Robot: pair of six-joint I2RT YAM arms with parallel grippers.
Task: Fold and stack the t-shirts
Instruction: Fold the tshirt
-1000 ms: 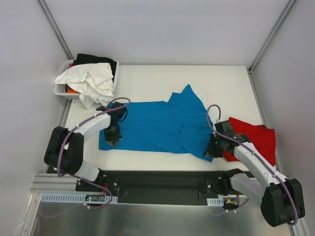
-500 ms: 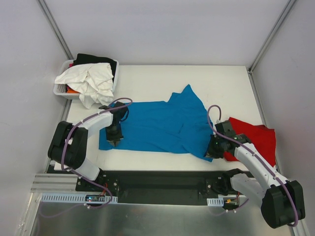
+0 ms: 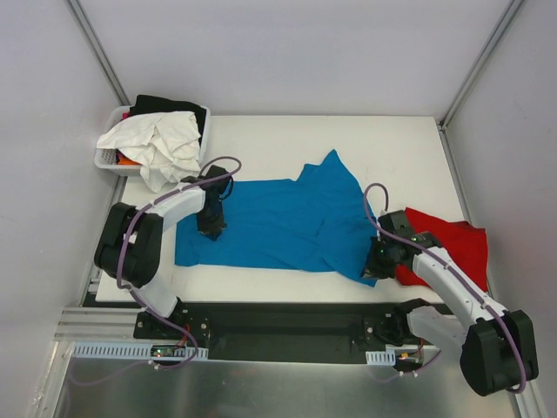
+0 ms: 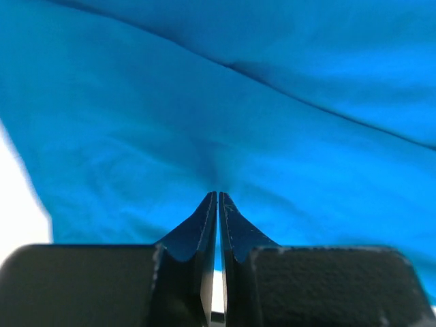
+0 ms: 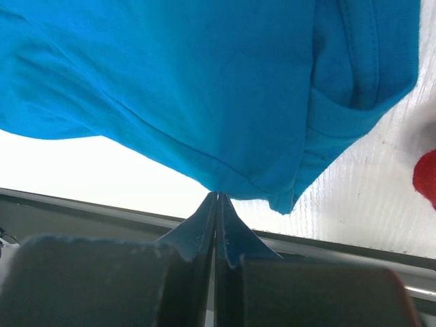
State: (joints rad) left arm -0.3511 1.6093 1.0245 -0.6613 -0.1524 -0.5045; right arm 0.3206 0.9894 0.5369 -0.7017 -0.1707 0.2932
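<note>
Since a second ago, the left fingers (image 3: 211, 228) have shifted away from the near left hem of the turquoise t-shirt (image 3: 278, 222) toward the far edge of the tabletop (image 3: 287, 139). They are pressed together, holding nothing, over its cloth. That shirt lies spread across the middle of the tabletop, one sleeve pointing to the far edge. The right fingers (image 3: 372, 266) are also pressed together, nipping the shirt's hem at its near right corner. Just beyond them, a red t-shirt (image 3: 457, 244) lies crumpled against the right edge. At the far left corner, a basket (image 3: 109, 161) holds a white garment (image 3: 161, 139) and a black garment (image 3: 170, 106).
</note>
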